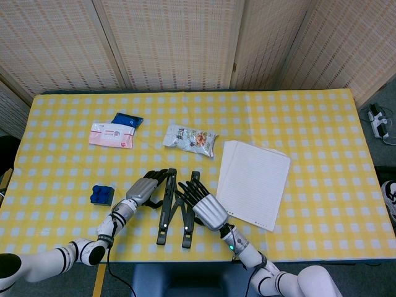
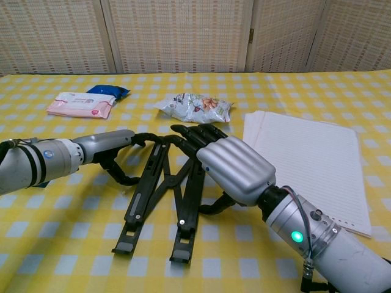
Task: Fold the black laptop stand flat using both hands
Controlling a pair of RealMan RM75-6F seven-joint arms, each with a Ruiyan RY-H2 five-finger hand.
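Observation:
The black laptop stand [image 1: 167, 213] [image 2: 142, 204] lies on the yellow checked cloth near the front edge, its two rails almost side by side, joined by crossed struts. My left hand [image 1: 146, 189] [image 2: 101, 148] holds the left rail at its far end, fingers hooked over it and thumb on the outer side. From the other side, my right hand [image 1: 204, 208] [image 2: 231, 169] lies over the right rail with its fingers stretched across the top end and its thumb curled low on the outside. The right hand hides most of that rail's far half.
A stack of white lined paper [image 1: 253, 182] [image 2: 305, 162] lies just right of my right hand. A snack bag [image 1: 190, 139] [image 2: 194, 107] sits behind the stand. Far left are a pink wipes pack [image 1: 111, 135], a blue packet [image 1: 127, 119] and a blue block [image 1: 101, 195].

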